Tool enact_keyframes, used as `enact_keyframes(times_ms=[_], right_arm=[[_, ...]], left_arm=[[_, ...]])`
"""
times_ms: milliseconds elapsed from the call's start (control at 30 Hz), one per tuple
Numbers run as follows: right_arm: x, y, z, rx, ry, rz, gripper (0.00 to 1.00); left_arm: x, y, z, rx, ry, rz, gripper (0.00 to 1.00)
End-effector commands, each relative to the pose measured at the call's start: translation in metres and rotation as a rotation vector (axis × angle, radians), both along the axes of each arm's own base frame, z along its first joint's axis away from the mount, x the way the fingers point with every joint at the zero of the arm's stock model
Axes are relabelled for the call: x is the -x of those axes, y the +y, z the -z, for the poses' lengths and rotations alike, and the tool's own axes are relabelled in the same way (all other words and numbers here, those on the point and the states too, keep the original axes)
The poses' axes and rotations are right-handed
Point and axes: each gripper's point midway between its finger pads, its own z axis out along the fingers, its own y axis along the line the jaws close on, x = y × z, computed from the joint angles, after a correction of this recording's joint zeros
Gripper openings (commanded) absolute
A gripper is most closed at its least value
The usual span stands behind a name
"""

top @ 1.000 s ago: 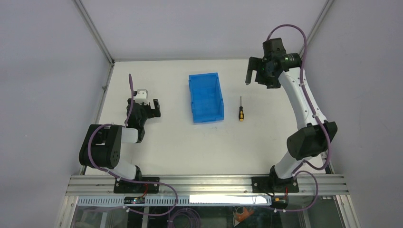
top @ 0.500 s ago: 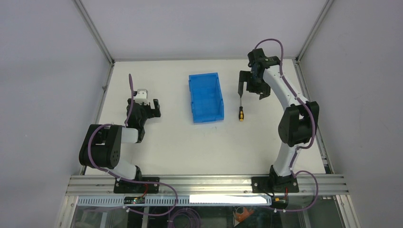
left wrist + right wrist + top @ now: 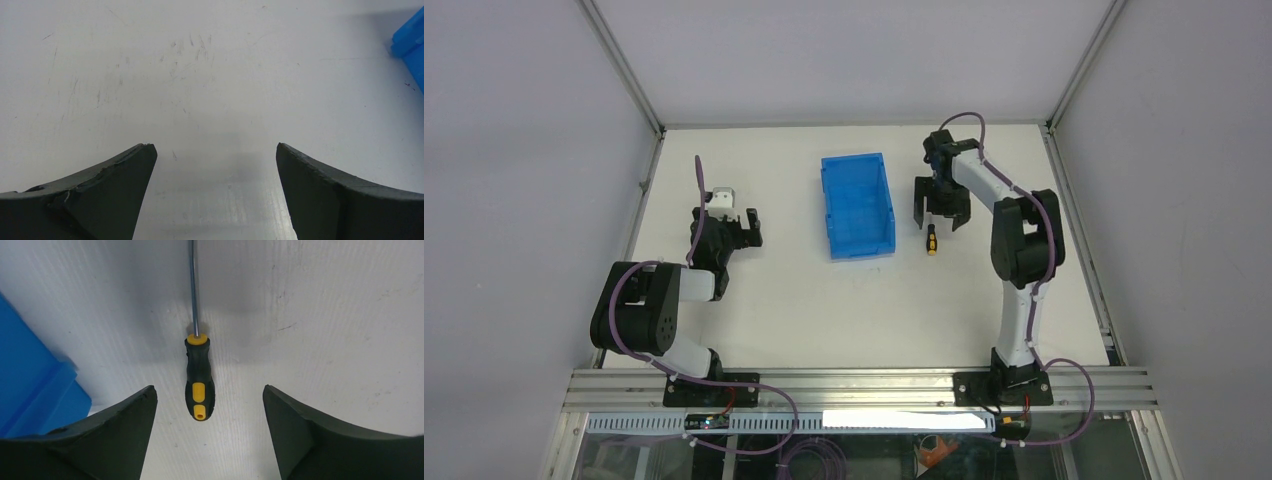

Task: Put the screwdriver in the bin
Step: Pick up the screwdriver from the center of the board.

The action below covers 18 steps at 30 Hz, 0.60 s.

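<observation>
The small screwdriver [image 3: 199, 390], with a black and orange-yellow moulded handle and a thin dark steel shaft, lies flat on the worktop. Its shaft points to 12 o'clock and its handle butt to 6. In the top view it sits at 3 o'clock from the translucent blue rectangular plastic bin [image 3: 857, 205], near the bin's near right corner but clear of it.

It looks light and rigid. The round shaft would likely roll or slip out of a pinch, so the thicker, contoured handle is the better place to grip, across its middle where the yellow insert sits.

The right gripper [image 3: 940, 220] hangs directly over it. Its fingers [image 3: 115, 440] are spread apart at 9 and 3 o'clock of the handle, touching nothing, with bare surface showing on both sides. The left gripper [image 3: 215, 147] sits low at 9 o'clock from the bin, well apart from it, with its fingers also wide and nothing between them.

The white worktop [image 3: 824, 310] is smooth and hard, with faint scuffs and scratches, so a handle nudged off-centre could skid. Plain grey panels [image 3: 524, 150] enclose the space on three sides, and an aluminium rail [image 3: 854, 385] carries both arm bases at 6 o'clock.
</observation>
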Motion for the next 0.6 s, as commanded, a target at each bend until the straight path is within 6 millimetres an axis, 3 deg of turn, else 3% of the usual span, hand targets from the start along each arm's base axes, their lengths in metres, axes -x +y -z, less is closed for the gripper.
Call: enact_keyframes(times_ms=[0,233,567], right_arm=[[-0.009,0.010,0.013,-0.019,-0.010,0.002,0.79],[-0.005,0.012,0.033,0.003,0.031,-0.005,0.62],[0.000,0.013,0.046,0.016,0.059,-0.019,0.27]], left_arm=[[-0.003,0.000,-0.016,0.017,-0.052,0.007,0.99],[-0.003,0.000,-0.015,0.016,-0.051,0.008,0.99],[-0.003,0.000,-0.015,0.016,-0.051,0.007,0.99]])
